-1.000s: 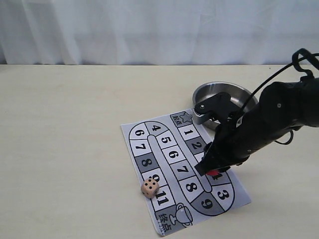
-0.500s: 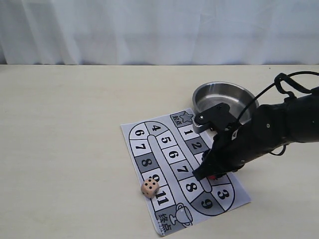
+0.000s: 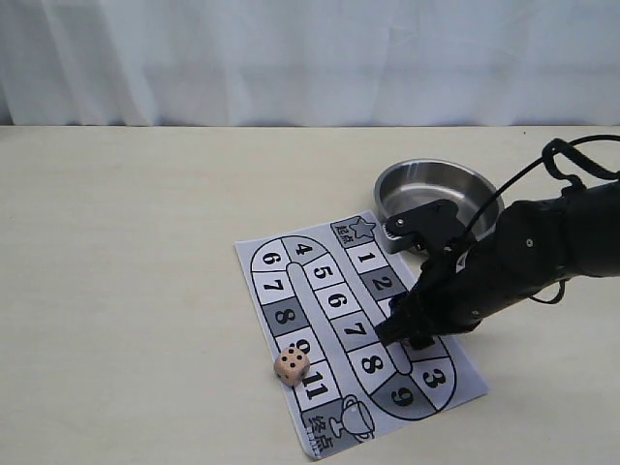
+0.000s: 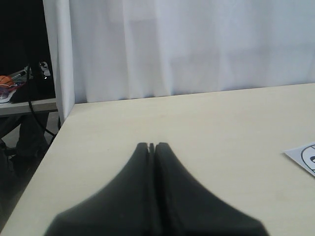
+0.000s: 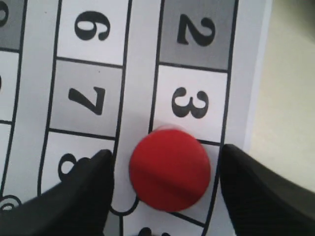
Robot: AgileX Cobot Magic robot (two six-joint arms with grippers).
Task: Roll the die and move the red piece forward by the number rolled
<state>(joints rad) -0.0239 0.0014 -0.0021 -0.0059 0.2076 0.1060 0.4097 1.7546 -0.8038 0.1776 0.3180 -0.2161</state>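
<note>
The die [image 3: 291,365] sits nearest, on the board's [image 3: 271,260] edge by 11, well apart from the right pincer [image 3: 404,335]. That pincer gapes wide and empty, a finger [image 5: 86,189] either side of the red piece [image 5: 170,169], which stands just past the 3 square, seemingly untouched; it looks light, hard and slick, so pinch its round sides midway. The left pincer [image 4: 151,146] hangs shut, empty, over the table [image 4: 221,128].
</note>
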